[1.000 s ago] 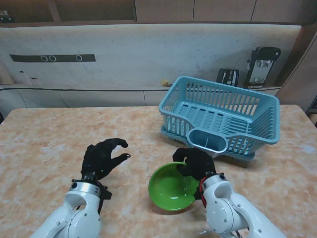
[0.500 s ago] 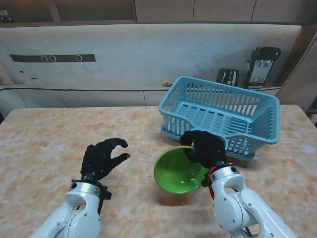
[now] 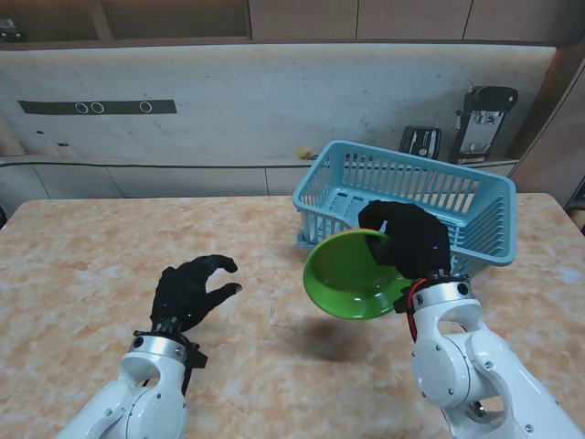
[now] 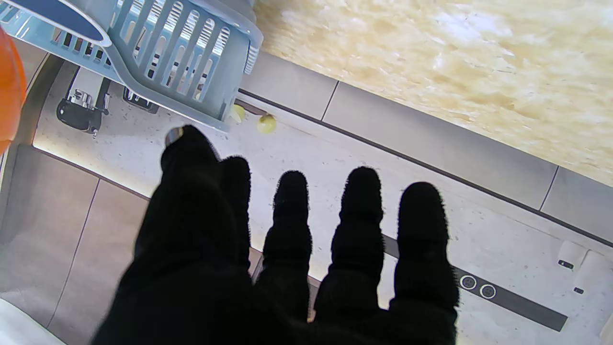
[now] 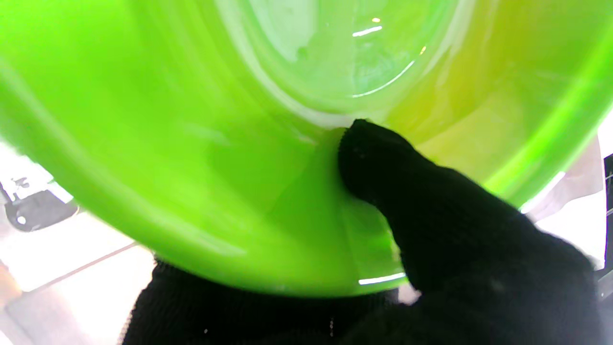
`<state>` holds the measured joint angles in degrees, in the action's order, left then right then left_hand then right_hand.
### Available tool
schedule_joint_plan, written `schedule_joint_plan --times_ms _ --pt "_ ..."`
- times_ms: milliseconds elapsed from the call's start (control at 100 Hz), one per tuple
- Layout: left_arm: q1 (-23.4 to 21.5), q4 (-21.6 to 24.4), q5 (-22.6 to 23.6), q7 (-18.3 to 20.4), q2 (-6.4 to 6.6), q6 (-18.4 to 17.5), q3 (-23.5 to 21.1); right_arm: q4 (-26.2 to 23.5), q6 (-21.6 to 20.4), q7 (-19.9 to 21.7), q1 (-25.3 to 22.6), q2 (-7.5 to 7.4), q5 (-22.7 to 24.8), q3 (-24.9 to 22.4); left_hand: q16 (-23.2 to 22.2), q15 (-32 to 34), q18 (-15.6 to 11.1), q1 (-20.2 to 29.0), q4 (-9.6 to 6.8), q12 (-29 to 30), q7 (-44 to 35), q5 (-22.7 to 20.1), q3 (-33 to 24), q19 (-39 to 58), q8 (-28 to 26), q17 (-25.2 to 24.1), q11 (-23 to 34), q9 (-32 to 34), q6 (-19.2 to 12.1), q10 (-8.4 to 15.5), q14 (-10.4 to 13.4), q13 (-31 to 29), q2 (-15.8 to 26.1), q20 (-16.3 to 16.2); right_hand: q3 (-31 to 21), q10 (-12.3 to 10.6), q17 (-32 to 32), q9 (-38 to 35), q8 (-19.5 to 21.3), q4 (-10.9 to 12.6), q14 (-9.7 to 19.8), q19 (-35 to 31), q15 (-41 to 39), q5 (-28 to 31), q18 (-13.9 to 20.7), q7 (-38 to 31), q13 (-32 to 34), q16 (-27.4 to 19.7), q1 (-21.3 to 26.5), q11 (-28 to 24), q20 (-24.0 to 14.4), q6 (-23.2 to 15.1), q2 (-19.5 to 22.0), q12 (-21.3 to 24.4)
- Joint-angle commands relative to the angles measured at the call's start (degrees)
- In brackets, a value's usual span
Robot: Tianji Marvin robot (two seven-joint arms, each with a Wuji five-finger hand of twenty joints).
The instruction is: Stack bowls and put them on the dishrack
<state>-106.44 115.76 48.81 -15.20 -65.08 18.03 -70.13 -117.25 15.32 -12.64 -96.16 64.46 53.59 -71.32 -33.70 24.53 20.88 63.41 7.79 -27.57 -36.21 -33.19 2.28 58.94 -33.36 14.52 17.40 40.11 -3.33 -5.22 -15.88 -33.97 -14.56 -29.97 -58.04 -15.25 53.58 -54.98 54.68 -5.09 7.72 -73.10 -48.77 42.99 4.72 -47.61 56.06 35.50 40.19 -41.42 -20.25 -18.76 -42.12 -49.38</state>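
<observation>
A glossy green plastic bowl is held tilted above the beige marbled counter, pinched at its rim by the right robot hand, just before the light-blue slatted plastic dishrack. The left robot hand is spread, holding nothing, well above the counter. Grey wall panels are seen behind.

the green bowl in the right hand is glossy, smooth plastic with bright highlights. both hands wear matt, fuzzy black knit cloth, the left hand too. beyond the bowl, the slatted dishrack looks like satin blue plastic; the table is smooth, mottled stone-like.
</observation>
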Motion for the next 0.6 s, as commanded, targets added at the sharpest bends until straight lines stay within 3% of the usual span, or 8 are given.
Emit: schedule_joint_plan --times_ms 0,300,590 --pt "-0.08 0.10 -0.13 0.52 -0.23 -0.01 0.13 -1.67 0.39 0.27 1.12 0.39 0.49 -0.87 -0.68 0.24 0.68 1.16 -1.51 -0.49 -0.53 -1.11 0.96 0.92 -1.42 -0.34 -0.04 0.58 -1.45 0.20 -0.38 -0.50 1.66 -0.79 -7.04 -2.79 1.28 -1.34 3.69 3.77 5.51 0.35 -3.12 7.24 3.19 -11.32 3.61 3.24 9.34 0.59 -1.29 -9.33 8.60 -1.38" --pt "0.10 -0.08 -0.13 0.72 -0.18 -0.25 0.20 -0.96 1.33 3.23 5.32 -0.09 3.10 -3.81 -0.68 0.24 0.61 1.13 -1.50 -0.48 -0.54 -1.12 0.97 0.90 -1.41 -0.33 -0.05 0.57 -1.39 0.11 -0.41 -0.45 1.67 -0.78 -5.77 -3.22 0.71 -0.57 3.68 3.79 5.97 1.57 -2.23 6.47 3.71 -11.21 2.94 3.64 9.53 0.83 -2.52 -9.62 9.63 -1.42" --pt "0.49 -0.37 -0.23 0.93 -0.15 -0.39 0.51 3.16 1.72 6.40 10.73 -0.61 4.16 -5.92 -0.65 0.18 0.60 1.06 -1.49 -0.47 -0.55 -1.13 0.99 0.86 -1.41 -0.38 -0.08 0.52 -1.44 0.21 -0.34 -0.33 1.75 -0.76 -3.79 -3.58 -0.18 0.67 3.55 3.66 6.44 3.24 -1.26 5.35 4.34 -11.22 2.01 3.85 10.03 1.03 -3.35 -9.99 10.95 -1.19"
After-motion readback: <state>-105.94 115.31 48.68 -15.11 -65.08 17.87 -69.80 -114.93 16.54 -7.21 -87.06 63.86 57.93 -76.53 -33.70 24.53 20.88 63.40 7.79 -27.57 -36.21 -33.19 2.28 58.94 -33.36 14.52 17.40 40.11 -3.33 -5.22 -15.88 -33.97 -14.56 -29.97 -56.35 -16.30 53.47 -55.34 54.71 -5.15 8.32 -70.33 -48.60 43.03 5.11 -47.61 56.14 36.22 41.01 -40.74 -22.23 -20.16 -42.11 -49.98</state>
